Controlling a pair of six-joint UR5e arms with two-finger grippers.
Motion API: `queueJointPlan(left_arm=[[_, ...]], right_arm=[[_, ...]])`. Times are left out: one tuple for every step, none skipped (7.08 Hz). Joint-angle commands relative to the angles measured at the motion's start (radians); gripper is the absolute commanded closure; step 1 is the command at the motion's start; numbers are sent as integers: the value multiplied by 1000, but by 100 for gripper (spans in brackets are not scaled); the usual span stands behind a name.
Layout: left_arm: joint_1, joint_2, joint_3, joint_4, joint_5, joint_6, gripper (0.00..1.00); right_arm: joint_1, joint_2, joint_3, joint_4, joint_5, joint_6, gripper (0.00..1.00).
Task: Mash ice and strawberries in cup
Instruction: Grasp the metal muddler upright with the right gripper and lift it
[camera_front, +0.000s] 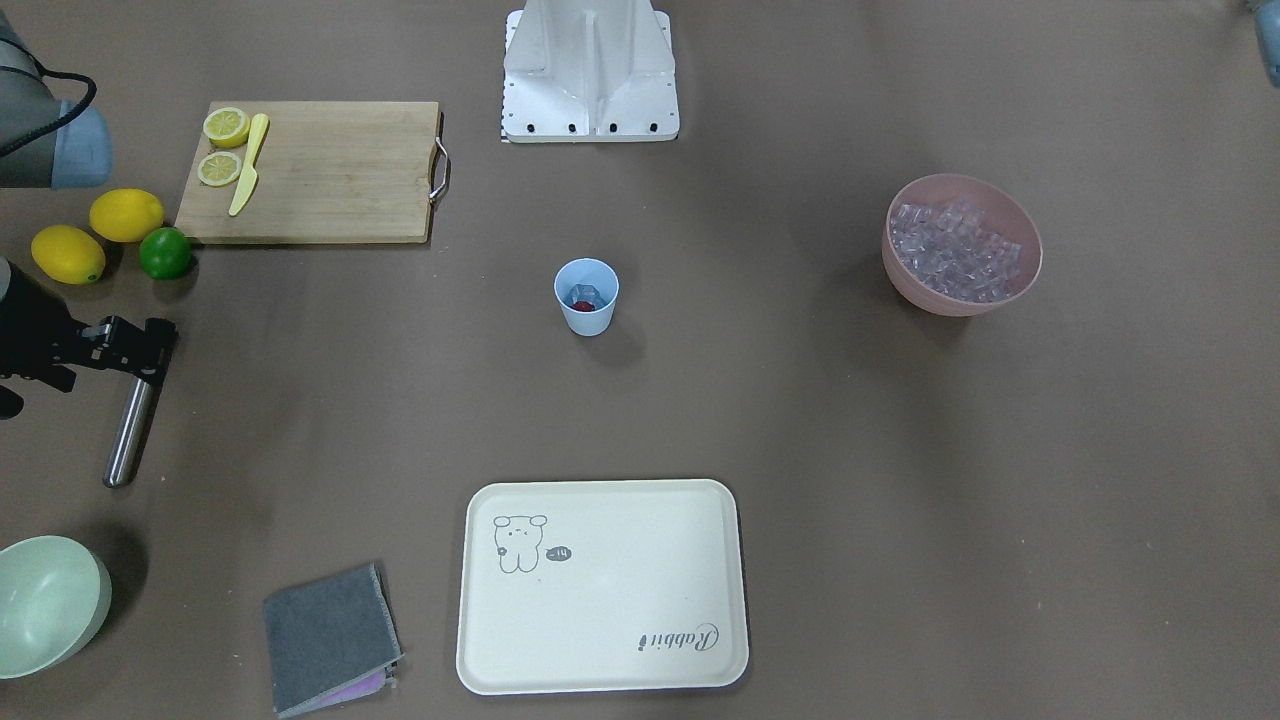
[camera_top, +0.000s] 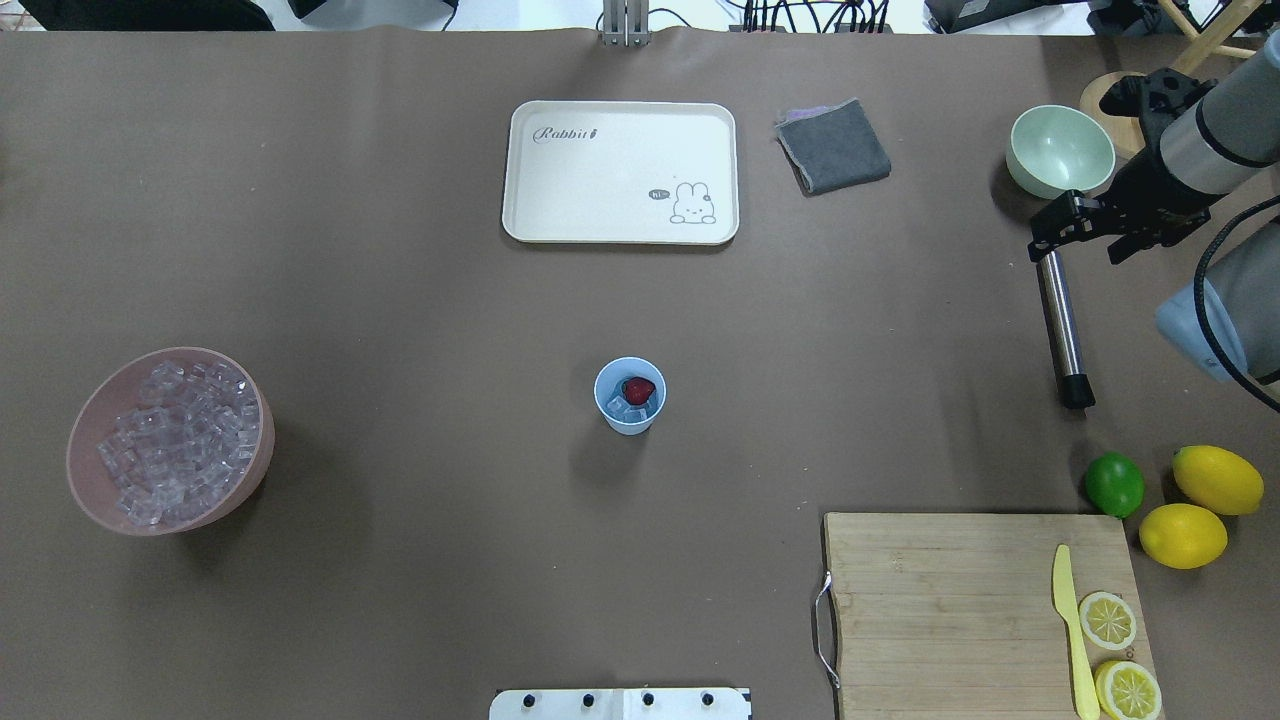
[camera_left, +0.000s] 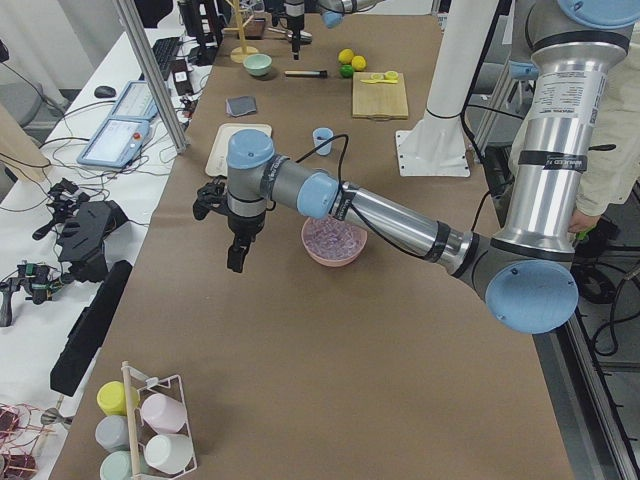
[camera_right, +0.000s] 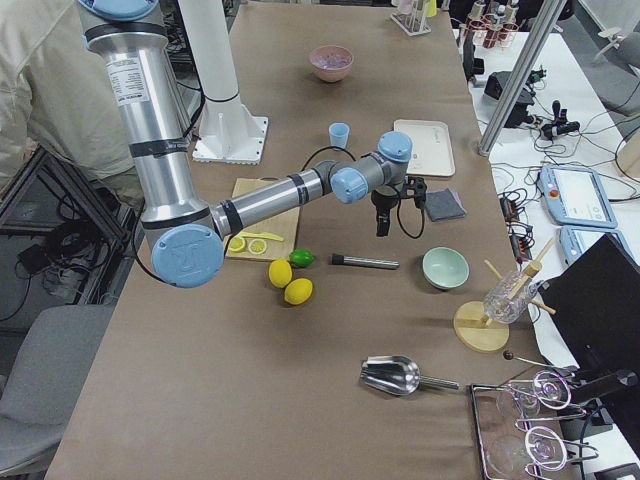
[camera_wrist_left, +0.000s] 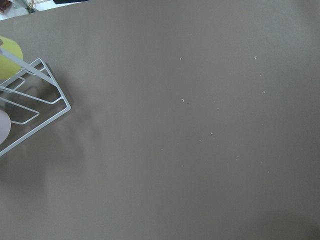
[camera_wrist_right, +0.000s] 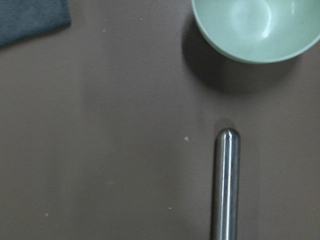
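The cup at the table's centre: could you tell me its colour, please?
The cup is plain light blue, best seen in the overhead exterior view.

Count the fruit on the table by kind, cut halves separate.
whole lemons: 2
lemon halves: 2, on the cutting board
lime: 1
strawberry: 1, in the cup
Total: 6

The cup (camera_top: 630, 425) stood at the middle of the bench (camera_top: 400, 300), the strawberry (camera_top: 640, 389) and ice (camera_top: 628, 410) inside it. A tray (camera_top: 600, 180) lay beyond it, a bowl (camera_top: 85, 495) well to its left, a cutting board (camera_top: 950, 600) near-right.
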Motion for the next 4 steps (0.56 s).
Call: queueJointPlan(left_arm=[[0,1,0,-6,6,0,2],[0,1,-2,-6,8,0,2],[0,-1,-2,-6,8,0,2],[0,-1,3,-6,8,0,2]], right_arm=[[-12,37,-157,99,-58,-4,0],[-19,39,-191,139,-71,1,0],[-25,48,-217,144,-73,1,0],[-30,57,-231,144,-76,2,0]])
